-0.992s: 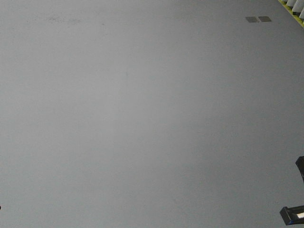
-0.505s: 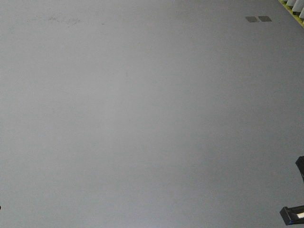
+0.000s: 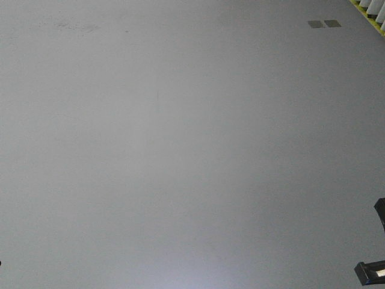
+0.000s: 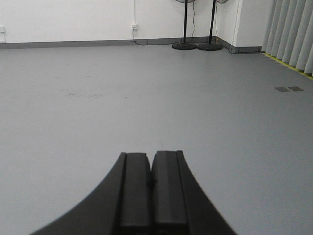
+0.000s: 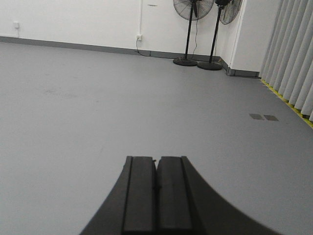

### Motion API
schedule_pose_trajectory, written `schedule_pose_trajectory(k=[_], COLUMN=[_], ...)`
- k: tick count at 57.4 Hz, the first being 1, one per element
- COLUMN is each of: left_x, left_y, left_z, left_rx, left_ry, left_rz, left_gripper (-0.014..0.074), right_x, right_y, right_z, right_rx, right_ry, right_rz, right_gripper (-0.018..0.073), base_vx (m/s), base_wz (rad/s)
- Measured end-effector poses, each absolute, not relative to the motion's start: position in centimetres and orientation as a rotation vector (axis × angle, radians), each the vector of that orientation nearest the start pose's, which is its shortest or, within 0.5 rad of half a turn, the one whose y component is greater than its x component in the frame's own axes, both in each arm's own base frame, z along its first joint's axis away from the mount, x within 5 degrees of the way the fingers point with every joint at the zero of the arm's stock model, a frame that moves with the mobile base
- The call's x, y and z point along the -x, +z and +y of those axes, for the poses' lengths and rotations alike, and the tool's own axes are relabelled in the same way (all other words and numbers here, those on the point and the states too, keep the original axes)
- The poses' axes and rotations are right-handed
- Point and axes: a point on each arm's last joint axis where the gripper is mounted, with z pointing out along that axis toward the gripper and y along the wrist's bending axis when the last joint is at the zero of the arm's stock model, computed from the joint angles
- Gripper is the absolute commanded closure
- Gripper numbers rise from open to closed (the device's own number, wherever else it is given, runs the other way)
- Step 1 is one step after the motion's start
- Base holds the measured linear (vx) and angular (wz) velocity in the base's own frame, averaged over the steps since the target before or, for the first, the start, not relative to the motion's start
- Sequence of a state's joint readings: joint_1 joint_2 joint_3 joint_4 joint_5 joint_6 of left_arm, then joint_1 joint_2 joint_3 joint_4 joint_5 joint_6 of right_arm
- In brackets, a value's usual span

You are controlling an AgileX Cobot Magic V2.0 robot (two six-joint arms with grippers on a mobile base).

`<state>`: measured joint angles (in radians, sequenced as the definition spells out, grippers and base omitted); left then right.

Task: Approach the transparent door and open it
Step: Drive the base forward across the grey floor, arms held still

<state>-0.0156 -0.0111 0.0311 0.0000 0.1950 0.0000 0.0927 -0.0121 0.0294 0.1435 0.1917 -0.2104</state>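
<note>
The transparent door is out of view in every frame. My left gripper (image 4: 150, 155) is shut and empty, its black jaws pressed together over bare grey floor. My right gripper (image 5: 156, 159) is shut and empty in the same way, held above the floor. In the front view only a small black part of the right arm (image 3: 376, 271) shows at the bottom right corner, too little to judge the jaws there.
Grey floor (image 3: 180, 150) fills the front view, with two floor plates (image 3: 323, 24) at the far right. Two pedestal fans (image 5: 187, 34) stand by the white back wall (image 5: 73, 19). Vertical blinds (image 5: 293, 54) and a yellow line (image 5: 293, 108) run along the right.
The floor marks and the two floor plates have shifted slightly left in the front view, so the base has turned or moved a little. Both grippers stay as they were.
</note>
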Motion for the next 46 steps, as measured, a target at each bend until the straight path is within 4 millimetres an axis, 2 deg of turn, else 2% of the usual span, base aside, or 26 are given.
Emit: schedule_pose_trajectory(k=[24, 46], left_x=[-5.61, -5.61], left_y=[18.56, 18.56], left_z=[-0.09, -0.09], left_rx=[-0.013, -0.013], left_ry=[-0.012, -0.012], left_rz=[1.699, 1.699], left_gripper=[0.0599, 0.0599], right_x=[-5.56, -5.56], right_y=[18.67, 18.67], right_z=[0.77, 0.77], right_rx=[0.157, 0.157], right_ry=[0.040, 0.040], right_rz=[1.683, 1.683], right_gripper=[0.0548, 0.0548], base_vx=[0.19, 0.33], base_wz=[0.05, 0.10])
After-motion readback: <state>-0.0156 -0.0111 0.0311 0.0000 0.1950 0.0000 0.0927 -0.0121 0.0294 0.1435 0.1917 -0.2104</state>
